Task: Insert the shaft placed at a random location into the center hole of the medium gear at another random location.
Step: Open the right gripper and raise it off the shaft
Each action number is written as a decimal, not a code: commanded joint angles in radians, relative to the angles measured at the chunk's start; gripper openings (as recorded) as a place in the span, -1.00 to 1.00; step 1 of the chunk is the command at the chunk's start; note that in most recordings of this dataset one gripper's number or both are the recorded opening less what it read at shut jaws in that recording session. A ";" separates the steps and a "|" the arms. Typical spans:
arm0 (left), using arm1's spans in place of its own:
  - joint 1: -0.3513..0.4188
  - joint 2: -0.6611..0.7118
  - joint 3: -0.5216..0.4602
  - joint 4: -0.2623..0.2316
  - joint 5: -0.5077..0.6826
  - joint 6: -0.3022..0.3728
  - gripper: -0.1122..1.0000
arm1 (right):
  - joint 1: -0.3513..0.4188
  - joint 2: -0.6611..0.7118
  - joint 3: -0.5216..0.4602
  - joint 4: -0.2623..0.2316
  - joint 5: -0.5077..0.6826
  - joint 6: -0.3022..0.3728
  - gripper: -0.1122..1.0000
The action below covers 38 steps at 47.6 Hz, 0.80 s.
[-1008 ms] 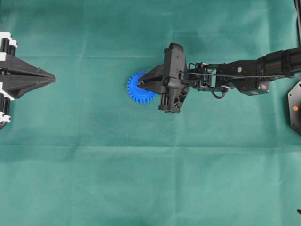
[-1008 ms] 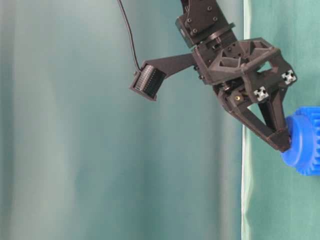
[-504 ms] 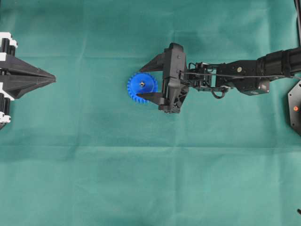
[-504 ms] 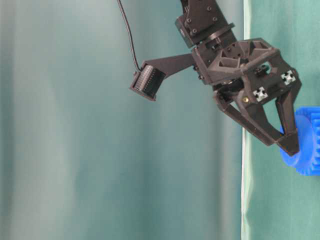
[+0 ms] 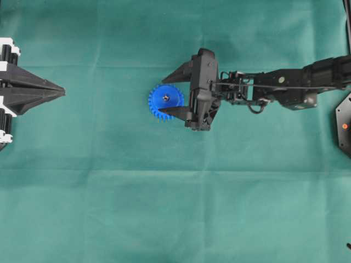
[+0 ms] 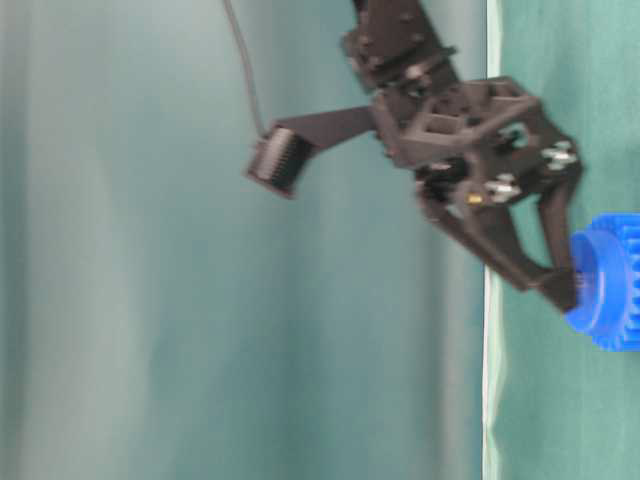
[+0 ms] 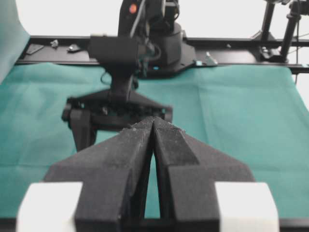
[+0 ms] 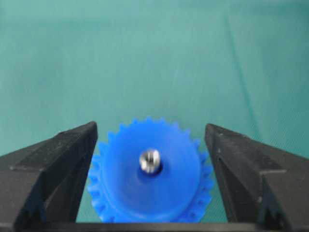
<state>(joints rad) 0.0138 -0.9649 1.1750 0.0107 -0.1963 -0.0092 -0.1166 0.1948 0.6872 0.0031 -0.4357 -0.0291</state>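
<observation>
1. The shaft (image 8: 150, 161) stands in the center hole (image 8: 154, 169) of the medium gear (image 8: 152, 171); in the right wrist view its silvery rounded end pokes up out of the blue face, and nothing is holding it.
2. The right gripper (image 5: 169, 95) has its jaws spread wide, one finger on each side of the gear. In the right wrist view both black fingers (image 8: 53, 169) stand clear of the teeth, with green showing between finger and gear on either side.
3. From overhead, the shaft (image 5: 165, 98) shows as a small pale dot at the middle of the gear (image 5: 164, 102). The lower finger's tip overlaps the gear's rim in that view; whether it touches cannot be told from there.
4. In the table-level view, which is turned on its side and blurred, the right gripper (image 6: 568, 268) has its fingertips close against the gear's raised hub (image 6: 600, 290).
5. The gear lies flat on the green cloth (image 5: 175, 208), a little left of the middle of the table.
6. The left gripper (image 5: 61, 91) sits at the far left edge, well apart from the gear. Its fingers (image 7: 128, 150) are pressed together with only a thin seam between them, holding nothing.
</observation>
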 commanded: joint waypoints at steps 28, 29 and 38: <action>0.002 0.002 -0.020 0.003 -0.006 -0.002 -0.80 | 0.002 -0.133 0.049 0.025 0.058 0.002 0.83; 0.002 0.002 -0.020 0.003 -0.006 -0.002 -0.80 | 0.002 -0.140 0.055 0.026 0.058 0.002 0.82; 0.002 0.002 -0.020 0.003 -0.006 -0.002 -0.80 | 0.002 -0.206 0.129 0.044 0.057 0.002 0.82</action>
<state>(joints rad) 0.0138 -0.9664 1.1750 0.0123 -0.1979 -0.0092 -0.1181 0.0414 0.8023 0.0383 -0.3697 -0.0291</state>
